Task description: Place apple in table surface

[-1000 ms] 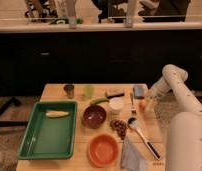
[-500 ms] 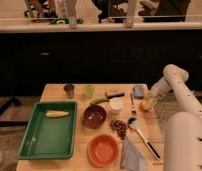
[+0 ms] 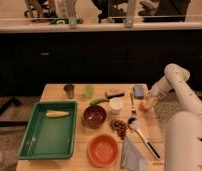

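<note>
The apple [image 3: 145, 104], small and yellow-orange, sits at the right edge of the tan table surface [image 3: 54, 93], just right of a fork [image 3: 132, 103]. My gripper [image 3: 147, 102] reaches down from the white arm [image 3: 174, 82] on the right and is shut on the apple, low over the tabletop. The fingers partly cover the fruit. I cannot tell whether the apple touches the wood.
A green tray [image 3: 31, 142] holding a yellow item fills the left side. A dark bowl [image 3: 94, 116], an orange bowl [image 3: 102, 149], grapes [image 3: 119, 128], a white cup [image 3: 115, 105], a spoon [image 3: 137, 128] and a blue sponge [image 3: 138, 91] crowd the middle and right. The robot's white body [image 3: 186, 142] stands at the right.
The gripper's fingers have closed around the apple at the table's right edge. The arm has stayed almost in the same place.
</note>
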`<state>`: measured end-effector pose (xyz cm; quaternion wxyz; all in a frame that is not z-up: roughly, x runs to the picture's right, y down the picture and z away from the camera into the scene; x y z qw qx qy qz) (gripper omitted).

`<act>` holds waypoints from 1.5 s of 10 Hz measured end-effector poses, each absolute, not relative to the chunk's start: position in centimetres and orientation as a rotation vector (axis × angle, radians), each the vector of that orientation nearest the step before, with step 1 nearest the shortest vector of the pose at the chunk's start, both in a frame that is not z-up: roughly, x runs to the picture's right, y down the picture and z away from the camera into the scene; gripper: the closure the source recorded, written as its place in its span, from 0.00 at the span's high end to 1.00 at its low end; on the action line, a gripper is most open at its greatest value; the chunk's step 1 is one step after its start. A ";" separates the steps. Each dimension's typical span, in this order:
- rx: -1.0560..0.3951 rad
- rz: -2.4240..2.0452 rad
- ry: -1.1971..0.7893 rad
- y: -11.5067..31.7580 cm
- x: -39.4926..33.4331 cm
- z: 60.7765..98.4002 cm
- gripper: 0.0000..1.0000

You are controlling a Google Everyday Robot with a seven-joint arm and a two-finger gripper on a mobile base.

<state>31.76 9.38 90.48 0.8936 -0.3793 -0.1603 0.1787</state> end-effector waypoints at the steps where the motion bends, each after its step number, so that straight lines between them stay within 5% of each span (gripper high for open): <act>1: -0.779 0.363 -0.336 9.2 31.7 90.2 0.00; 15: -0.715 0.338 -0.415 7.6 32.9 84.6 0.00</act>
